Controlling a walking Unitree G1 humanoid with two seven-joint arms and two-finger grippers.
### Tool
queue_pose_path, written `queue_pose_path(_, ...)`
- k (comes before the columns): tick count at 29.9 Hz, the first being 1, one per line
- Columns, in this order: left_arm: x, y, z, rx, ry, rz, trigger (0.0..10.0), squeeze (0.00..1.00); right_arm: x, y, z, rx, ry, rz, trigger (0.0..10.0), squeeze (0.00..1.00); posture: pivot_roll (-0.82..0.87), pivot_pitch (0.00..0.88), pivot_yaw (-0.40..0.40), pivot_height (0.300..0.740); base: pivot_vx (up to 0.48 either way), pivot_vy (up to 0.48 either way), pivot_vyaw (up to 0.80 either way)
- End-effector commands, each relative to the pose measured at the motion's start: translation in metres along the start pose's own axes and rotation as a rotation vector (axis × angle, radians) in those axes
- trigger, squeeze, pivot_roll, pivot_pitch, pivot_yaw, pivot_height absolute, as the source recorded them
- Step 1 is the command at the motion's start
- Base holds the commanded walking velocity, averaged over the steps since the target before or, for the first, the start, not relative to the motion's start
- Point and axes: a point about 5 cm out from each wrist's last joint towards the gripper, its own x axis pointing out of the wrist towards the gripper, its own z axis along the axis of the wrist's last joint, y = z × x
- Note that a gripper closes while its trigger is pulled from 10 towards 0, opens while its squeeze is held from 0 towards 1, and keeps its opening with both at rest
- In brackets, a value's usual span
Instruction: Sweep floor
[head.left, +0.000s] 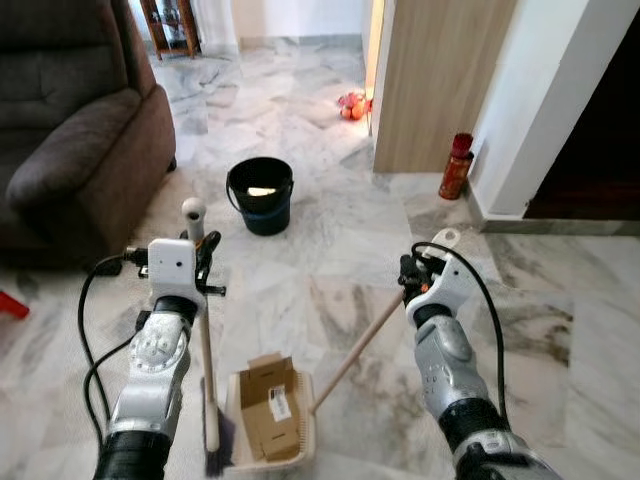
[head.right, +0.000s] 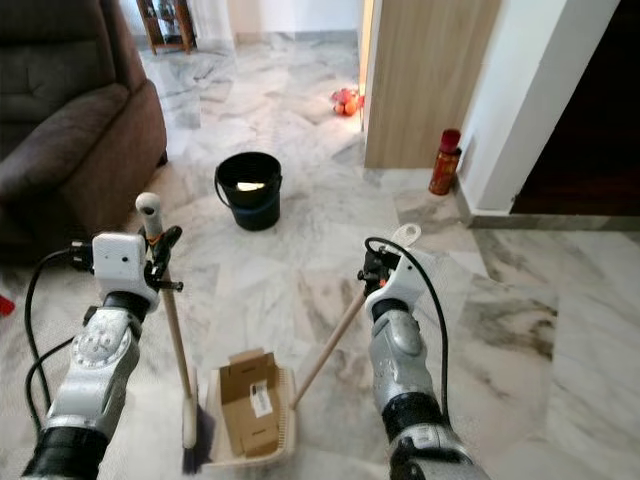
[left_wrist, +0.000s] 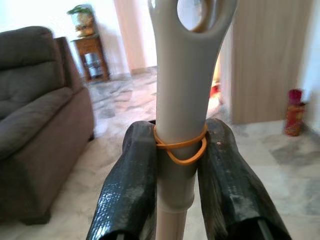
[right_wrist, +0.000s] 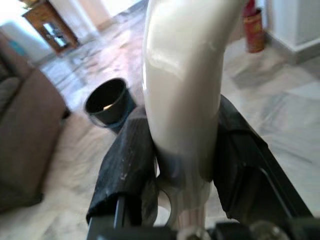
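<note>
Both sets of jaws are clamped on handles. The left gripper (left_wrist: 175, 170) pinches the grey top of the broom (head.left: 207, 360), where an orange rubber band (left_wrist: 181, 149) circles the handle; the broom stands upright, bristles on the marble floor (head.left: 330, 250) at the near left. The right gripper (right_wrist: 185, 165) squeezes the pale end of the dustpan (head.left: 240, 420) handle, which slants down leftward. The pan lies on the floor just right of the bristles, holding a cardboard box (head.left: 272, 400). A black bucket (head.left: 260, 195) stands farther off, a sofa (head.left: 70, 140) at far left.
</note>
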Motion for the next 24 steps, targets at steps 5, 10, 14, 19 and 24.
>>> queue_pose_path(5, 0.0022, 0.0052, 0.0071, 0.015, -0.030, 0.008, 10.0, 0.00, 0.0060, 0.0131, 0.0159, -0.016, -0.069, 0.044, 10.0, 0.00, 0.09, 0.000, 0.017, 0.740, 0.390, 0.000, 0.55)
queue_pose_path(10, 0.0022, 0.0049, 0.0072, 0.017, -0.031, 0.009, 10.0, 0.00, 0.0059, 0.0136, 0.0152, -0.012, -0.065, 0.049, 10.0, 0.00, 0.09, 0.000, 0.016, 0.740, 0.391, 0.000, 0.71)
queue_pose_path(14, 0.0017, 0.0053, 0.0071, 0.018, -0.029, 0.011, 10.0, 0.00, 0.0057, 0.0133, 0.0141, -0.009, -0.058, 0.051, 10.0, 0.00, 0.09, 0.000, 0.013, 0.740, 0.393, 0.000, 0.21)
queue_pose_path(19, 0.0014, 0.0064, 0.0073, 0.020, -0.029, 0.015, 10.0, 0.00, 0.0055, 0.0142, 0.0133, -0.023, -0.055, 0.058, 10.0, 0.00, 0.09, 0.000, 0.012, 0.740, 0.396, 0.000, 0.25)
queue_pose_path(24, 0.0011, 0.0070, 0.0073, 0.022, -0.028, 0.018, 10.0, 0.00, 0.0053, 0.0161, 0.0126, -0.024, -0.053, 0.067, 10.0, 0.00, 0.09, 0.000, 0.010, 0.740, 0.398, 0.000, 0.79)
